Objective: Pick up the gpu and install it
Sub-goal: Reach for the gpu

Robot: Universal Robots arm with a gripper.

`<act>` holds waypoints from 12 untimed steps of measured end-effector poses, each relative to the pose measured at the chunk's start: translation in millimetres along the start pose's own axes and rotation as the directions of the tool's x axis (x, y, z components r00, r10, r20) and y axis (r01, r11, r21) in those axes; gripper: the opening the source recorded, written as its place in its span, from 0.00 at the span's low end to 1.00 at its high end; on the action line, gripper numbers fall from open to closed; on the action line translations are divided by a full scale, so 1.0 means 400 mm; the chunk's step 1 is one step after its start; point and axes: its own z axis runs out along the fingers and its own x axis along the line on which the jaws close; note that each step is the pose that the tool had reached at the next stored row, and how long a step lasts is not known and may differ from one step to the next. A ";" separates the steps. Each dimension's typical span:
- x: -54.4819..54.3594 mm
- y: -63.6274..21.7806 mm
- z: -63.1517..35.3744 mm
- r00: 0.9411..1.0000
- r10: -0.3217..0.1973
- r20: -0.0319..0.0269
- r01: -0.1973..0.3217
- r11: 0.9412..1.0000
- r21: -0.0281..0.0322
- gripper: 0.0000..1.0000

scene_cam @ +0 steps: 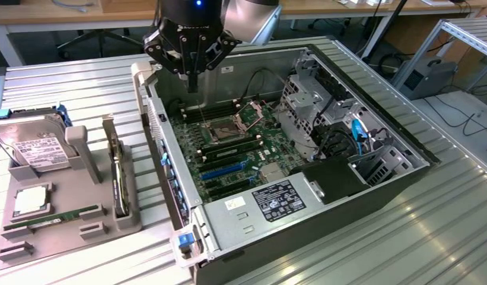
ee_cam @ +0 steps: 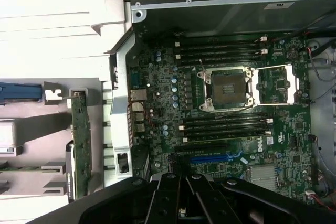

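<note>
We see the gpu (scene_cam: 117, 173) (ee_cam: 80, 145), a thin dark card, standing on its long edge in a slot of a grey holder (scene_cam: 65, 240) at the exterior view's left, beside the open computer case (scene_cam: 385, 178). Nothing touches the card. In the same holder, a silver hard drive (scene_cam: 36, 145) leans upright and a narrow green memory stick (scene_cam: 53, 218) stands on its long edge. The gripper (scene_cam: 193, 80) (ee_cam: 181, 184) hangs well apart from the card, above the case's green motherboard (scene_cam: 227, 148) (ee_cam: 173, 103). Its jaws are pressed together and carry nothing. On the board we see an open processor socket (scene_cam: 225, 127) (ee_cam: 227, 88) and a blue slot (scene_cam: 223, 171) (ee_cam: 210, 158). Everything rests on a ribbed metal table (scene_cam: 433, 237).
</note>
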 end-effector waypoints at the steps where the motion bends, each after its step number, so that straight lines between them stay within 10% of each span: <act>1: 0.002 0.000 0.000 1.000 0.000 0.000 0.000 1.000 0.000 0.11; 12: 0.016 -0.001 0.000 1.000 0.000 0.000 0.000 1.000 0.000 0.11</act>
